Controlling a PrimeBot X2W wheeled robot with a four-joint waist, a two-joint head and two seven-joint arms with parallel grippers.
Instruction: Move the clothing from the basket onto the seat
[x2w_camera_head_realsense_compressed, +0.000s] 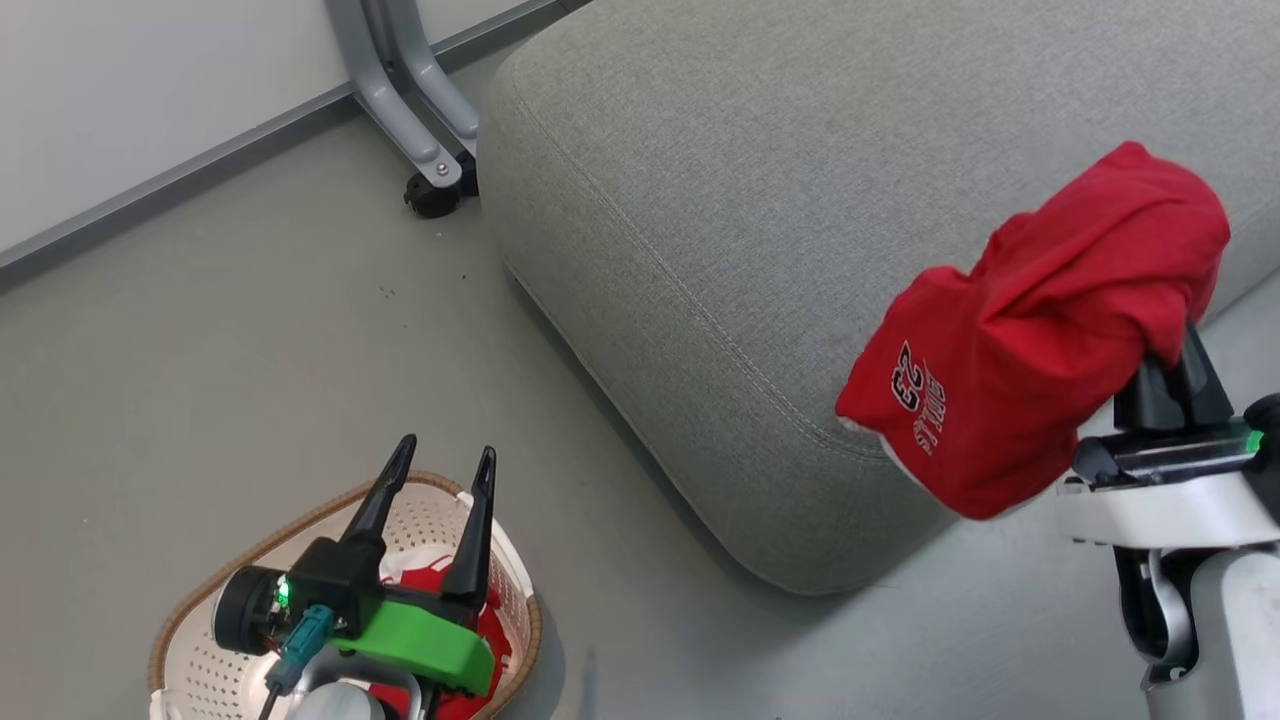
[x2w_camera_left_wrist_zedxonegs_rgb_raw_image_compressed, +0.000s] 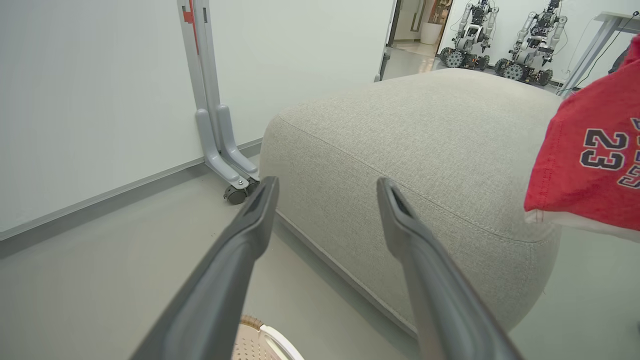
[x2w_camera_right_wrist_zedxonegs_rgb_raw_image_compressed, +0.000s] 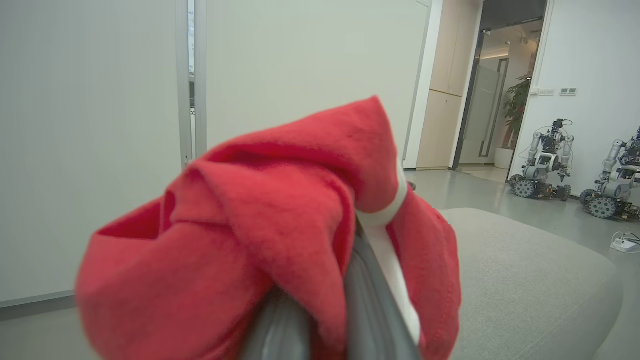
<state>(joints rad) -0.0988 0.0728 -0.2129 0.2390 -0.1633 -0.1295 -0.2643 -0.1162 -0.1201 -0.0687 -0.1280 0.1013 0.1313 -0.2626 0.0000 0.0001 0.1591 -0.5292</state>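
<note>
Red "23" jersey (x2w_camera_head_realsense_compressed: 1040, 340) gripped in my right pincer (x2w_camera_head_realsense_compressed: 1172, 375) beside the seat (x2w_camera_head_realsense_compressed: 700, 250); another jersey (x2w_camera_head_realsense_compressed: 495, 640) lies in the basket (x2w_camera_head_realsense_compressed: 300, 520), left pincer (x2w_camera_head_realsense_compressed: 446, 447) spread open.

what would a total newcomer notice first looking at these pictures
The bright red jersey marked 23 grabs the eye first, bunched over the shut right gripper at the right of the head view, in front of the big grey seat. Next comes the left gripper, fingers spread wide above the basket at lower left, where another red garment lies inside.
</note>
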